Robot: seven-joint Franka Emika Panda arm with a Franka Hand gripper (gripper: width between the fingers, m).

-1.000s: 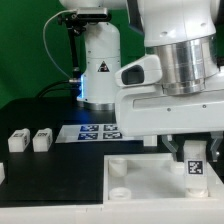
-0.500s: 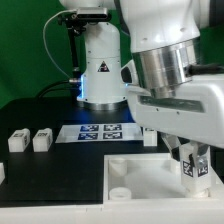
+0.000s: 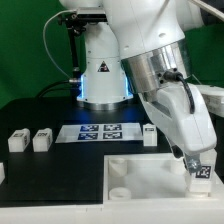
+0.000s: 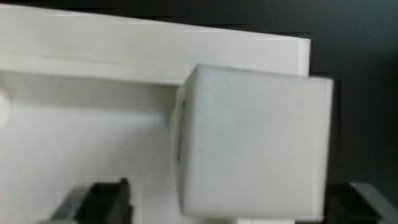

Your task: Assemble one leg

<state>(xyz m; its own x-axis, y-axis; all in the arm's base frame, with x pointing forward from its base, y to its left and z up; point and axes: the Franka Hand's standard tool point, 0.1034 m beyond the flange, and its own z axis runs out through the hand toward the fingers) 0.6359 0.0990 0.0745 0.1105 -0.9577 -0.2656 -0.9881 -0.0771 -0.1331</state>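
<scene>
My gripper (image 3: 198, 168) is at the exterior view's right, tilted, over the right part of the large white plate (image 3: 150, 182). It is opening around a leg (image 3: 199, 174), a small white block whose black-and-white tag faces the camera. In the wrist view the leg (image 4: 258, 140) fills the middle as a pale block over the plate (image 4: 89, 110), with my dark fingers (image 4: 103, 202) on either side of it. Its lower end and any socket under it are hidden. Two more legs (image 3: 17, 141) (image 3: 41, 140) lie at the left, and a third (image 3: 150, 134) lies by the marker board.
The marker board (image 3: 95, 131) lies flat behind the plate. The arm's white base (image 3: 100, 70) stands at the back. Round sockets (image 3: 119, 170) show on the plate's left side. A white part (image 3: 2, 172) shows at the left edge.
My wrist has turned and tilted, and the gripper with the leg has moved slightly down. The leg's tag now sits slanted.
</scene>
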